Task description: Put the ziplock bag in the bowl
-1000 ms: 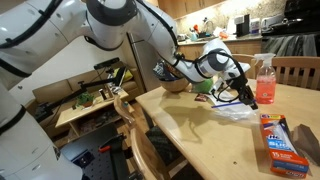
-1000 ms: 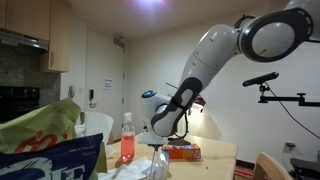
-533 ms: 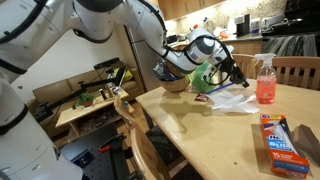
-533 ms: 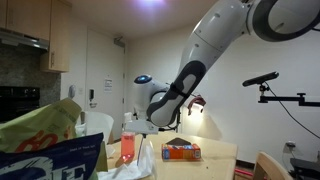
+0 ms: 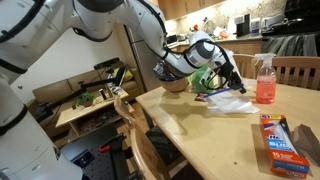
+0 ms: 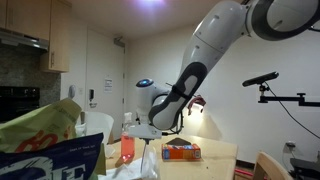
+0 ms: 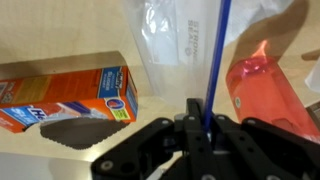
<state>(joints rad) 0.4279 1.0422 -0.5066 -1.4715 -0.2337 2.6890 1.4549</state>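
Gripper (image 7: 205, 124) clenching on blue zip edge of ziplock bag (image 7: 172, 45). Bag hanging above table (image 5: 190, 132), showing between orange box (image 7: 66, 96) and pink spray bottle (image 7: 268, 92). Bowl (image 5: 176, 85) sitting near, beside green bag (image 5: 205, 80); ziplock bag being outside it.

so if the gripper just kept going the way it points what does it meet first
Past the ziplock bag the gripper holds, probably the table between the orange box and the pink spray bottle; depth is unclear.
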